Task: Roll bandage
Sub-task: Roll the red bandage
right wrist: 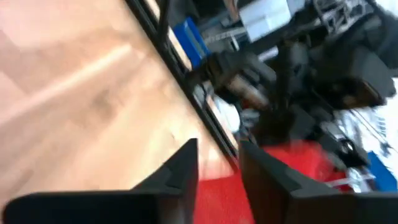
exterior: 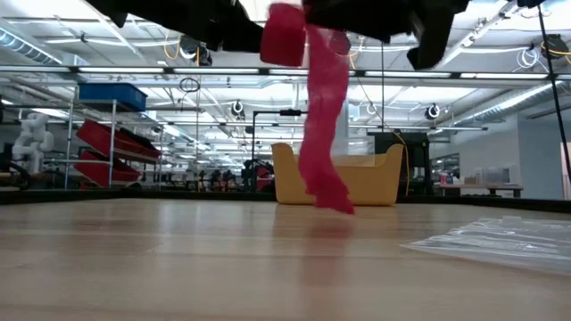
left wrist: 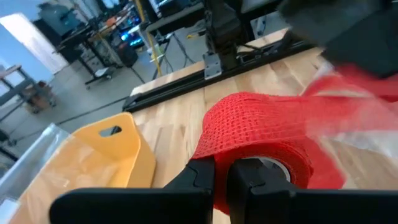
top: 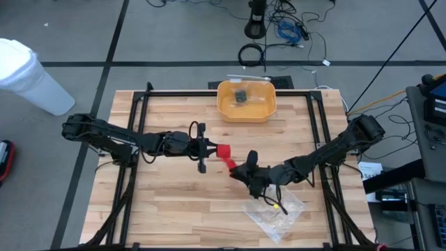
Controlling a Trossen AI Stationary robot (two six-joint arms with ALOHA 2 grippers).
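Before me a wooden table (top: 174, 202) with black rails, a yellow bin (top: 247, 101) at its far edge holding a small dark thing, a clear crinkled plastic bag (top: 275, 213) near my side, a white container (top: 31, 80) and cables (top: 286, 31) on the floor.

Items counted: one red bandage (top: 224, 154), partly wound into a roll with its loose end hanging; one yellow tub (top: 246, 102) at the far edge of the table; one clear plastic bag (top: 276, 210) lying flat on the wood. Two dark arms are present, each bearing one gripper: the left gripper (top: 203, 147) and the right gripper (top: 245, 166). One wooden table (top: 174, 209) carries them all.
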